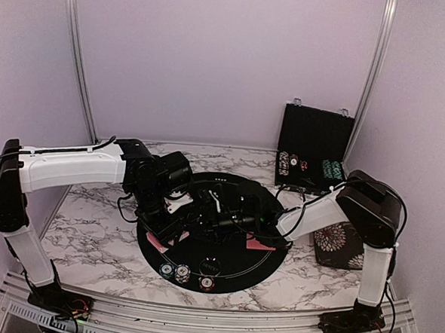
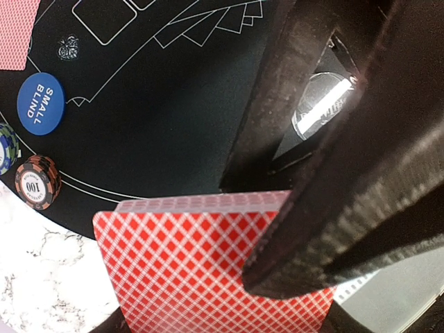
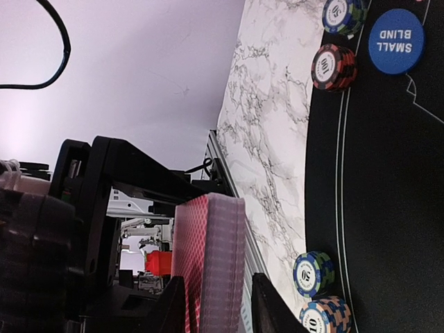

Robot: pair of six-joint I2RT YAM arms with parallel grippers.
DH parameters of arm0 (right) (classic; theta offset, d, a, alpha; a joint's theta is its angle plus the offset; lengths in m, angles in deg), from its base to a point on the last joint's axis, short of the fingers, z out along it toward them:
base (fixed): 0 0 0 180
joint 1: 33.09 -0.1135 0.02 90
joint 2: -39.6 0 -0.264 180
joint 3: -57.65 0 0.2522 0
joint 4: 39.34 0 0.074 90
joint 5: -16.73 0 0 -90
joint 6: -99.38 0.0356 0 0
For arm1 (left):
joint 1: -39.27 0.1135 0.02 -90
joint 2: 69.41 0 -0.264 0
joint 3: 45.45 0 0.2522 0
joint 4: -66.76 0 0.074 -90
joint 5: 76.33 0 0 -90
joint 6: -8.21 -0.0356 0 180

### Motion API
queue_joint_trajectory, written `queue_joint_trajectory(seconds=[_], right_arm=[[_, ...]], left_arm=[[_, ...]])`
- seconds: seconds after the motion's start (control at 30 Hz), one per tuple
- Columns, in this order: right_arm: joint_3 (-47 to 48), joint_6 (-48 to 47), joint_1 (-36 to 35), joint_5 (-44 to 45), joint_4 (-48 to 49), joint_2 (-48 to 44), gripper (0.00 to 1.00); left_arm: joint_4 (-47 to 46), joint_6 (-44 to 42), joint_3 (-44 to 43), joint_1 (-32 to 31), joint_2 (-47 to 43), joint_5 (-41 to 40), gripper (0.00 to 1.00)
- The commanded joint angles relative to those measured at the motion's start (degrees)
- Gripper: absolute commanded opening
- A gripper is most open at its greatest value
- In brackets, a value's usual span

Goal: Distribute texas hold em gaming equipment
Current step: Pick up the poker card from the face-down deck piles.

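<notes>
Red-backed deck (image 2: 187,270), clamped in left jaws

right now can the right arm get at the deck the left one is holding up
Likely yes: the deck stands on edge between the right fingers, one on each side, with nothing in the way.

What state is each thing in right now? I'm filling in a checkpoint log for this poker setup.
chip case: open, lid up
deck: held, red back showing
left gripper: shut on the deck
right gripper: astride the deck, grip unclear
Small Blind button: lying label up
loose card: lying face down
</notes>
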Motion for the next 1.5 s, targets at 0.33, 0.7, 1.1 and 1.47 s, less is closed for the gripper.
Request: queue_joint_trajectory(seconds=[0.33, 0.7, 1.1, 1.47], right_arm=[[0.53, -1.01, 0.32, 0.65, -0.90, -0.40, 0.22], [-1.01, -1.42, 1.06, 1.36, -1.08, -2.17, 0.20], [-2.35, -1.21, 1.43, 2.00, -0.67, -3.36, 0.19], [-3.68, -0.68, 1.77, 2.27, 0.26, -4.23, 0.20]], left_arm=[[0.24, -0.08, -1.45, -0.10, -2.50, -0.68, 0.56], [0.24, -0.22, -1.13, -0.10, -2.50, -0.66, 0.56], [0.22, -0.10, -0.64, -0.10, -2.75, -0.68, 0.55], [0.15, 0.04, -0.58, -0.10, -2.68, -0.65, 0.55]])
